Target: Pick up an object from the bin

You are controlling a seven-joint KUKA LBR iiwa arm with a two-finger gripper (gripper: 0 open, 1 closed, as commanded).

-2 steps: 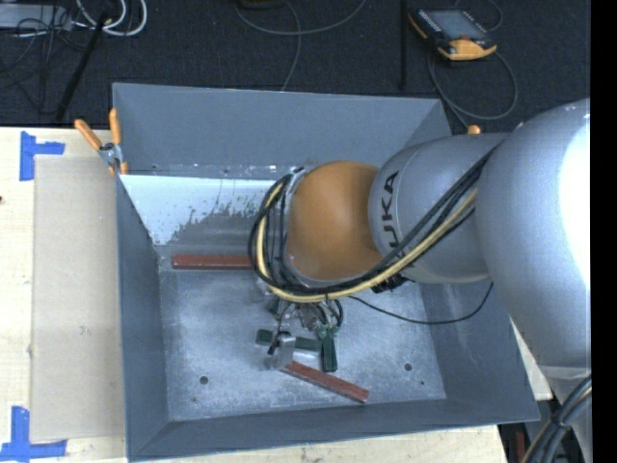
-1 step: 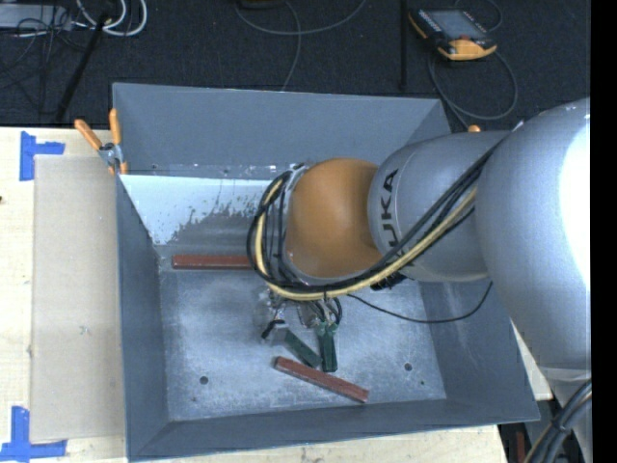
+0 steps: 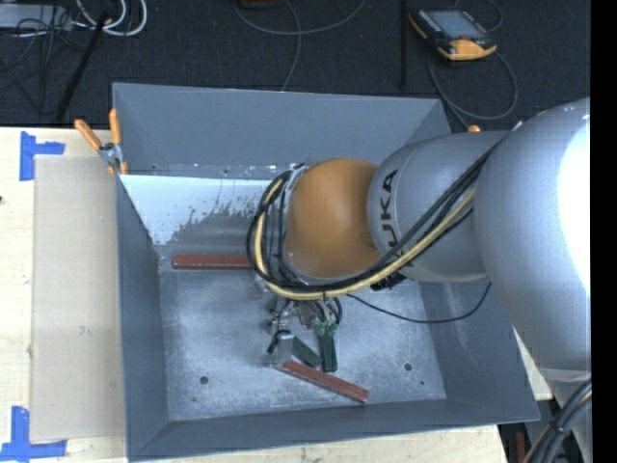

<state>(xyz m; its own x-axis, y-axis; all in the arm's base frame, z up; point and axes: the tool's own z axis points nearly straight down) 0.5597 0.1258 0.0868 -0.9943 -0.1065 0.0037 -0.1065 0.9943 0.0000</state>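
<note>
Camera view: the claw [image 3: 294,340] hangs low in the grey bin [image 3: 183,355], over one end of a red-brown stick [image 3: 328,382].
This stick lies flat on the bin floor near the front wall, a bit slanted, with its left end just under the claw. A small dark green thing [image 3: 329,352] sits right beside the claw. A second red-brown stick [image 3: 210,261] lies well apart, by the back slope on the left. The orange cover [image 3: 328,215] on the arm hides much of the claw, so I cannot tell how wide it is open or if it has hold of anything. To do this step well, I think the claw should go straight down across the thin side of the near stick, squeeze gently, and lift it level so it does not tip out.
</note>
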